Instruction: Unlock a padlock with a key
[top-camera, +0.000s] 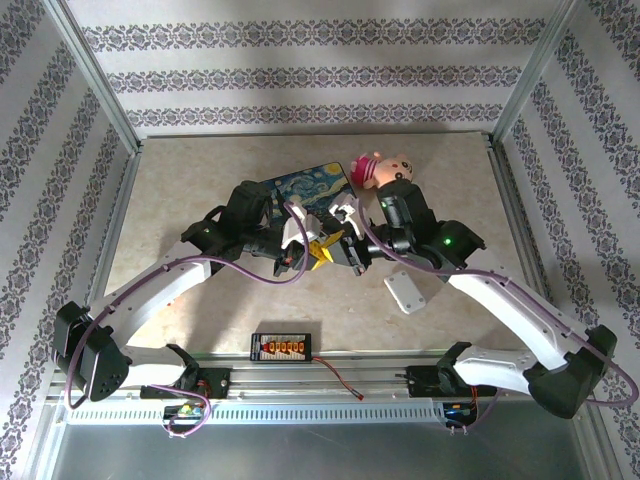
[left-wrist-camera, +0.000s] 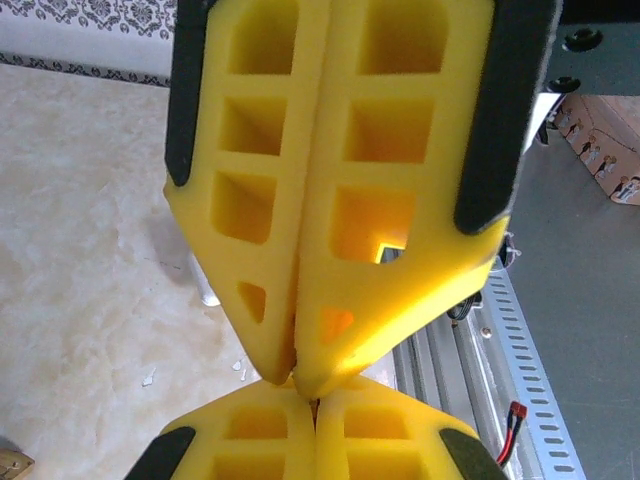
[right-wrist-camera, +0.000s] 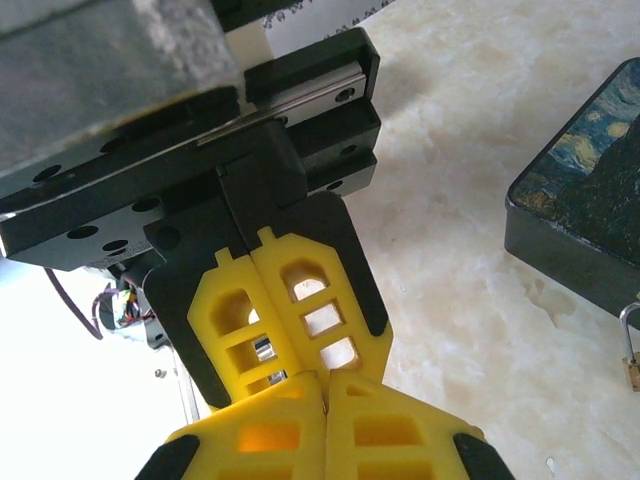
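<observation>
My two grippers meet tip to tip above the middle of the table, left gripper (top-camera: 316, 254) and right gripper (top-camera: 333, 241). In the left wrist view my left gripper (left-wrist-camera: 316, 396) is shut, and the right gripper (left-wrist-camera: 297, 372) comes down onto its tips, also shut. A thin dark sliver sits in the seam where the tips touch; I cannot tell what it is. The key is hidden. In the right wrist view my right gripper (right-wrist-camera: 325, 380) presses against the left gripper (right-wrist-camera: 300, 366). The small brass padlock (right-wrist-camera: 632, 370) lies on the table beside the painted box, away from both grippers.
A box with a starry-night lid (top-camera: 310, 185) (right-wrist-camera: 590, 220) lies behind the grippers, with a pink plush doll (top-camera: 385, 168) to its right. A white plastic block (top-camera: 407, 293) lies at the front right. A connector board (top-camera: 283, 346) and a red-black wire (top-camera: 345, 385) sit by the front rail.
</observation>
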